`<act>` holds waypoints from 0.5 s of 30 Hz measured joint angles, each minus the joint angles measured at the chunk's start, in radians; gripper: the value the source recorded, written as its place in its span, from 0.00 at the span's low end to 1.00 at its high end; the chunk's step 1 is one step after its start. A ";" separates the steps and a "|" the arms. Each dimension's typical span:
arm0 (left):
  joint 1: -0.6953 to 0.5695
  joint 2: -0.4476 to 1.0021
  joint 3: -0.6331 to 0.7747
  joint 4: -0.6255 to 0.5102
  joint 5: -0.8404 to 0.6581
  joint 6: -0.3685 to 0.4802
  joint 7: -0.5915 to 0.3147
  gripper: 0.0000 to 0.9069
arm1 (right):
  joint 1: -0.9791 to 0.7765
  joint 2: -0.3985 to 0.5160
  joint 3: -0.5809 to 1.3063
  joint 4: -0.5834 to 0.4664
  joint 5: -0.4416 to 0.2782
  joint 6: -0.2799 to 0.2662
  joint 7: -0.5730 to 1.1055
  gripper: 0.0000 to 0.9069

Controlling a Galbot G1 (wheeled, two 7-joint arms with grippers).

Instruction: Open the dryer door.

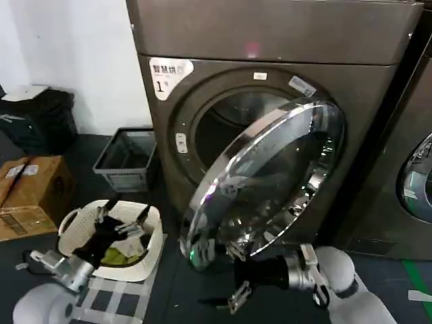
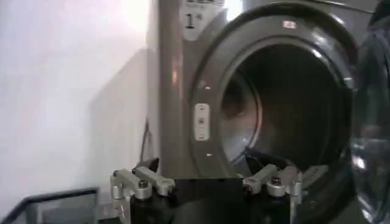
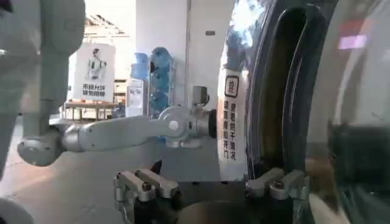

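- The dryer door (image 1: pixel 266 179) stands swung partly open in front of the dryer (image 1: pixel 270 81), hiding the right side of the drum opening
- Right gripper (image 1: pixel 233 275), fingers spread and empty, sits just below the door's lower rim
- Left gripper (image 1: pixel 125 219), fingers apart and empty, hovers over a white basket (image 1: pixel 150 260) at the near left
- The left wrist view looks into the dark drum (image 2: pixel 286 109); its depths are hard to make out

The dryer door (image 1: pixel 270 179) stands swung out before the dryer (image 1: pixel 270 81), just above and ahead of the right gripper (image 1: pixel 233 273). The left gripper (image 1: pixel 121 219) hangs over a basket (image 1: pixel 152 260), perhaps holding nothing, well left.
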 joint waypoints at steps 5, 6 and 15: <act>-0.017 0.012 0.034 -0.001 -0.005 -0.001 0.000 1.00 | -0.045 -0.003 0.055 0.027 0.003 -0.002 -0.003 1.00; -0.020 0.014 0.041 -0.001 -0.006 -0.001 0.000 1.00 | -0.053 -0.002 0.067 0.029 0.003 -0.002 -0.004 1.00; -0.066 0.047 0.127 0.013 -0.023 -0.007 0.013 1.00 | -0.109 0.033 0.208 0.005 -0.016 -0.007 -0.018 1.00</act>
